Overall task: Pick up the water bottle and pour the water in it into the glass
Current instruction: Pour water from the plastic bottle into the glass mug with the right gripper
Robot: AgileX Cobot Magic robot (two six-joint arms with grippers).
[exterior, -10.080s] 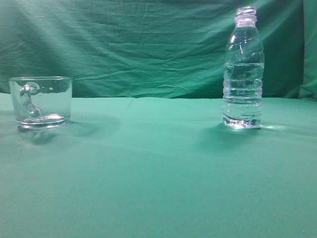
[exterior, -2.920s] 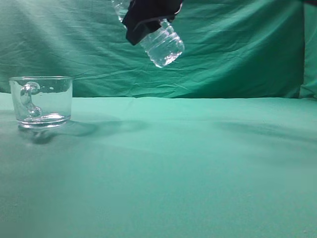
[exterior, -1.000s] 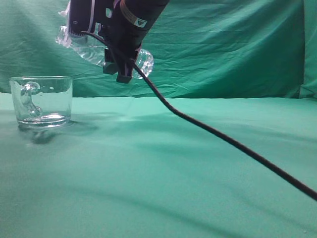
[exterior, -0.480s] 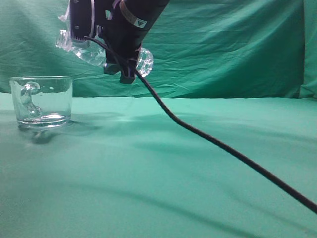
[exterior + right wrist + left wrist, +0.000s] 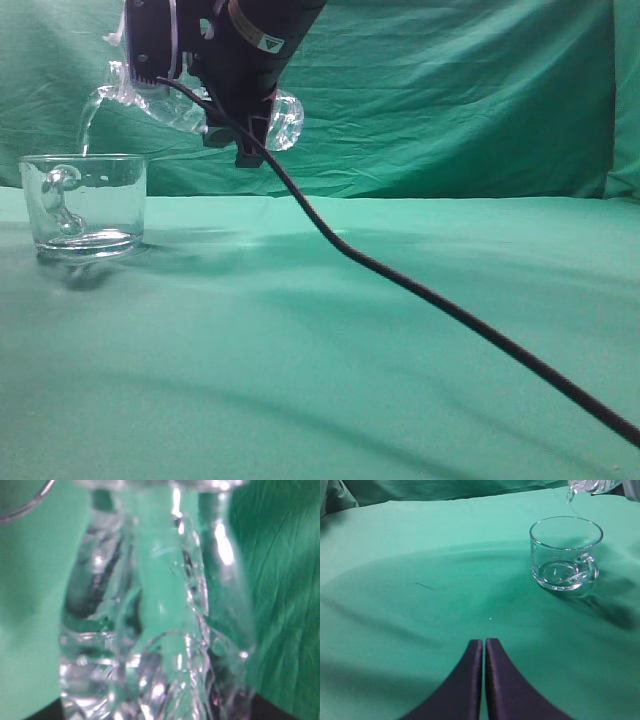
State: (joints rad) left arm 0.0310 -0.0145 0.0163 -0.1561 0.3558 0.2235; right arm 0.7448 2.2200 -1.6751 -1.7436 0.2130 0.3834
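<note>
My right gripper [image 5: 215, 75] is shut on the water bottle [image 5: 285, 118], holding it tipped on its side above and right of the glass [image 5: 85, 205], neck to the left. A thin stream of water [image 5: 88, 118] arcs from the bottle mouth down into the glass. The right wrist view is filled by the clear bottle [image 5: 155, 605]; the fingers are hidden behind it. My left gripper [image 5: 484, 642] is shut and empty, low over the cloth, well short of the glass [image 5: 565, 552]. The bottle mouth [image 5: 580, 486] shows at the top right of the left wrist view.
A green cloth [image 5: 400, 330] covers the table and hangs as a backdrop [image 5: 450, 90]. A black cable [image 5: 420, 290] runs from the right arm down across the table to the lower right.
The bottle has tipped a little further, neck lower and nearer the glass, and water now streams out of it. The left gripper has not moved.
</note>
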